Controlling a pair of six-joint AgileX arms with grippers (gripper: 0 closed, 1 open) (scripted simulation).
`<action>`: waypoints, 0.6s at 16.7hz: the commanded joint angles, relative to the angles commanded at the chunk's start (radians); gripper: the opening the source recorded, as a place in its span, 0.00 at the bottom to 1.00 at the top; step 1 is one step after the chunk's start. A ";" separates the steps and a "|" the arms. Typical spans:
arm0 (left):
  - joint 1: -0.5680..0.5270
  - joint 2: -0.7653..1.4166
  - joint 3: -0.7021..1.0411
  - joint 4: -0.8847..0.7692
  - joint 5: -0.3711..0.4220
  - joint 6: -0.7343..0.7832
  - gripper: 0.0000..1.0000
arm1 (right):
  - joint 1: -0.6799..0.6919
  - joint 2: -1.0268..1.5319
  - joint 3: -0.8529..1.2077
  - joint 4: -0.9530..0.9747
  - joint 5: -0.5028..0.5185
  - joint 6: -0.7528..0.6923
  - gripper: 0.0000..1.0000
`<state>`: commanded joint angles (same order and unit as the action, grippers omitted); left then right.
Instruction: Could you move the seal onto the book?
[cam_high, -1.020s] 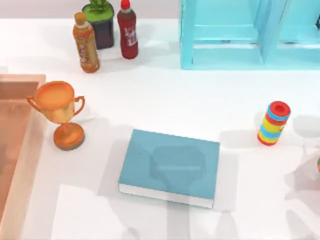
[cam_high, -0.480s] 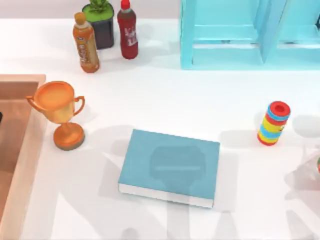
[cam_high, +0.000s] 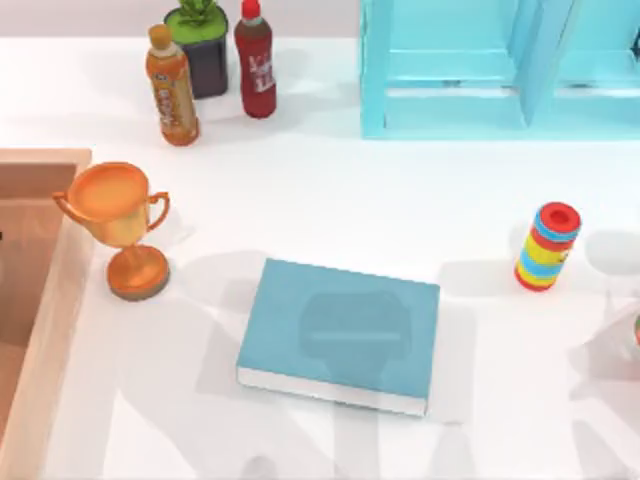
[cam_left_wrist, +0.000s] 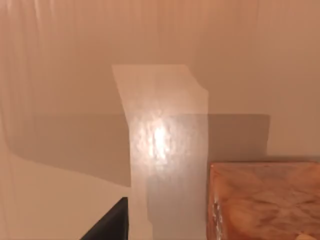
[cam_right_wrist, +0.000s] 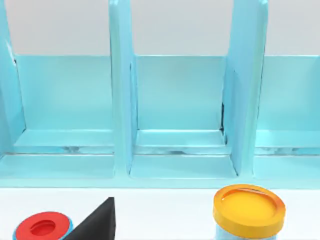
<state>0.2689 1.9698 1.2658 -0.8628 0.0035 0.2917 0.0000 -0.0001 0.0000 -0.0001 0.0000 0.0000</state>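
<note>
The book (cam_high: 340, 333) has a teal-blue cover and lies flat at the middle front of the table, with nothing on it. In the left wrist view a tan-orange, wood-grained block (cam_left_wrist: 265, 200) stands on a pale tan floor; it looks like the seal. A dark part of my left gripper (cam_left_wrist: 107, 225) shows beside this block, apart from it. In the right wrist view a dark part of my right gripper (cam_right_wrist: 95, 222) points toward the light-blue shelf (cam_right_wrist: 175, 110).
A wooden tray (cam_high: 45, 300) lies along the table's left edge, with an orange-gold trophy (cam_high: 120, 225) beside it. Two bottles (cam_high: 172, 85) and a potted plant (cam_high: 200, 45) stand at the back left. The striped cylinder (cam_high: 547, 246) stands right of the book. A yellow-lidded jar (cam_right_wrist: 248, 210) is near the shelf.
The shadows over the book and the front of the table have shifted and changed shape. None of the objects on the table has moved.
</note>
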 joint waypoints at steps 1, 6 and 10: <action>0.000 0.000 0.000 0.000 0.000 0.000 0.70 | 0.000 0.000 0.000 0.000 0.000 0.000 1.00; 0.000 0.000 0.000 0.000 0.000 0.000 0.32 | 0.000 0.000 0.000 0.000 0.000 0.000 1.00; 0.000 0.000 0.000 0.000 0.000 0.000 0.02 | 0.000 0.000 0.000 0.000 0.000 0.000 1.00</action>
<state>0.2689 1.9698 1.2658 -0.8628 0.0035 0.2917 0.0000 -0.0001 0.0000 -0.0001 0.0000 0.0000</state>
